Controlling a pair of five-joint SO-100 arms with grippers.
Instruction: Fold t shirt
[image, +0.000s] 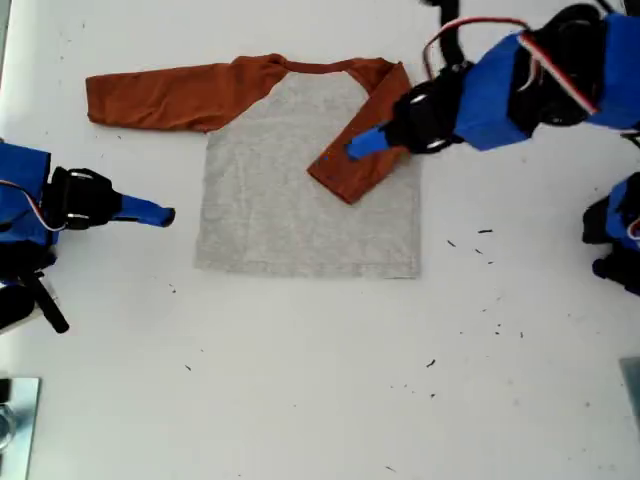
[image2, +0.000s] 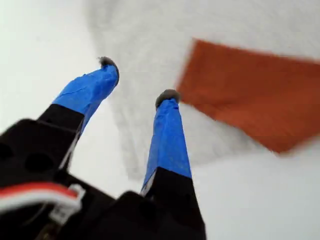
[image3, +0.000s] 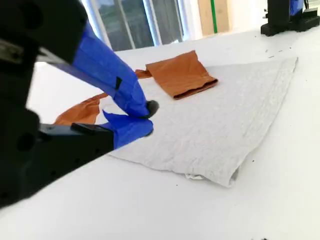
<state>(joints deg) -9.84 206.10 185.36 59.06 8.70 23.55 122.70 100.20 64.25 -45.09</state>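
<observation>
Heather-grey and rust-orange, the t shirt (image: 300, 200) lies flat on the white worktop (image: 300, 380), a little towards the far side, with its neckband (image: 320, 67) at the far edge and its hem nearest. No print shows on the side that faces up. 1 sleeve (image: 170, 97) stretches straight out towards the exterior view's left. The other sleeve (image: 345, 175) is folded in at a slant over the grey body, its cuff near the middle of the shirt.

My first claw (image: 362, 146) reaches in from the exterior view's right and sits over this folded sleeve. In the first wrist view its 2 blue-taped fingers (image2: 167, 135) stand clearly apart with nothing between them; grey cloth lies below and the orange cuff (image2: 250, 95) is just beside 1 fingertip. Whether the tips touch the cloth I cannot tell.

My second claw (image: 160, 214) is at the exterior view's left, just off the shirt's side edge and apart from it. In the second wrist view this claw (image3: 147, 117) has its tips pressed together, holding nothing. Beyond it lie the grey body, the folded sleeve (image3: 182, 75) farther off and the outstretched sleeve (image3: 80, 112) behind the tips.

A few black specks (image: 485, 232) dot the worktop right of the shirt in the exterior view.
</observation>
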